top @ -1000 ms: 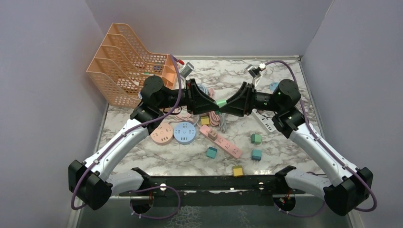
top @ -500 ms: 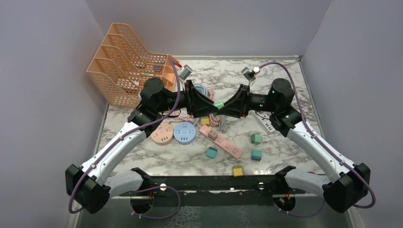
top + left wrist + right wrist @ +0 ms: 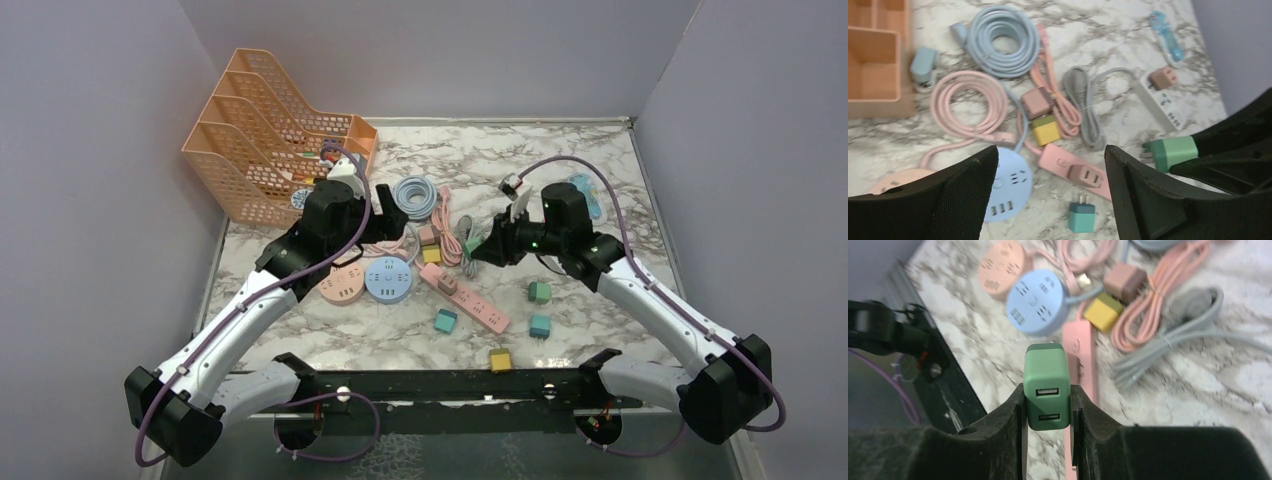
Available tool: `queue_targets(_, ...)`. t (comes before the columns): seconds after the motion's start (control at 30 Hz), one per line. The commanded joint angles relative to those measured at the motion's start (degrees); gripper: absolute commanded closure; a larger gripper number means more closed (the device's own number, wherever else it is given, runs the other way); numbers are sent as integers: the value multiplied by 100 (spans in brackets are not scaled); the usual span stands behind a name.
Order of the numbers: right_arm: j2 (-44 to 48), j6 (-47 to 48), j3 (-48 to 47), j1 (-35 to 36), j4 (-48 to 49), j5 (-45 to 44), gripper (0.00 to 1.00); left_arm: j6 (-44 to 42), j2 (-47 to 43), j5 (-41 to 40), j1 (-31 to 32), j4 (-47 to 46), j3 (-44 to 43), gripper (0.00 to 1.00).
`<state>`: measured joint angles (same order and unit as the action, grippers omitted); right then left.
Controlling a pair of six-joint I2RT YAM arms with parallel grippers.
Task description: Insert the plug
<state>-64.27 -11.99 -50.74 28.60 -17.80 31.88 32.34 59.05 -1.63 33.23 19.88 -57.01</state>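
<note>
**Desk:** What changed on your end in the last second?

**Me:** The handover is done. A second ago I had both arms meeting nose to nose in mid-air with the green plug (image 3: 1046,365) between them. Now my left gripper (image 3: 1049,155) has let go and pulled back toward the orange file rack (image 3: 262,130). Its 2 fingers stand spread wide with nothing between them.

**Desk:** And the plug?

**Me:** It sits in my right gripper (image 3: 1047,390), pinched across its 2 flat sides with both pads pressed against the body. It hangs in the air above the marble table (image 3: 600,160), clear of everything lying on it. The right wrist view shows the 2 USB ports facing the camera, so I judge the prongs point away from the wrist, which suits a push.

**Desk:** So where does that leave the task?

**Me:** Nothing is inserted yet. I read this as the end of a regrasp, leaving 1 arm carrying the plug. The right arm has also come down and in from where the 2 arms met. It is now near the upper end of the pink power strip (image 3: 465,298), with the blue round socket hub (image 3: 388,278) a little further left.

**Desk:** Any worry?

**Me:** The strip lies loose among cables and already carries 1 brown plug. I expect it to slide when I press, so my free left gripper may need to steady it.
</note>
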Motion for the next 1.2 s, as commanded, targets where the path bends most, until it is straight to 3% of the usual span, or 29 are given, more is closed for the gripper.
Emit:
queue_targets(0.0,-108,552,316,210,-632,-1059,99,-265,-275,-1320,8,539,209,20)
queue_targets(0.57,-966,444,238,715,-1161,-1576,99,-269,-140,-1612,8,515,148,20)
queue_targets(1.0,-1579,520,170,949,-828,-964,99,-197,-104,-1630,8,440,113,20)
queue_targets(1.17,-1725,609,53,1034,-947,-1389,99,-190,-108,-1635,8,433,113,20)
